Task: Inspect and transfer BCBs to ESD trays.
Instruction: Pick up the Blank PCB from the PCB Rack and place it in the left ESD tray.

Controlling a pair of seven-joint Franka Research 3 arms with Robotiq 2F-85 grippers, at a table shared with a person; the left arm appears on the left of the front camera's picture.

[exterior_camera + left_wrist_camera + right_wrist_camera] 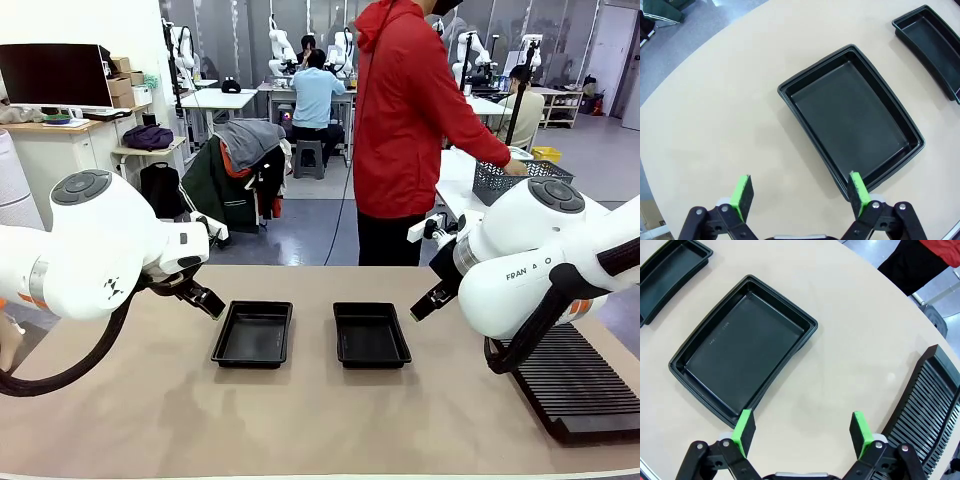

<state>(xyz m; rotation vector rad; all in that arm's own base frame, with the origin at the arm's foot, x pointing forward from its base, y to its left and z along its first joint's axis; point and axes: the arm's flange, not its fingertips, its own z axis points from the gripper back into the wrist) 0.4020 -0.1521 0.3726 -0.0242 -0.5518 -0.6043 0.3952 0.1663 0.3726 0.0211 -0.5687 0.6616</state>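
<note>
two glossy black trays sit side by side on the tan tabletop [300, 420], and i'll take the left tray [252, 333] as my marker. the right tray [370, 333] lies just beside it toward the robot's right, parallel to it, with a strip of bare tabletop between them so the rims don't touch. both show their dark floors plainly. the left end effector [203, 298] hangs above the tabletop at the left tray's outer side, its jaws spread wide and gripping nothing; from the wrist camera, one green pad [857, 190] sits over that tray's near corner. the right end effector [425, 300] hovers past the right tray, on the side away from the left tray, jaws likewise wide apart with nothing between them. farther again from the left tray, at the tabletop's right end, lies a long black ribbed rack [580, 385]. across the tabletop from the left tray and off to the right stands a person in a red hooded top [405, 120], one hand [515, 167] at a grey wire basket [520, 182] on another table behind.
</note>
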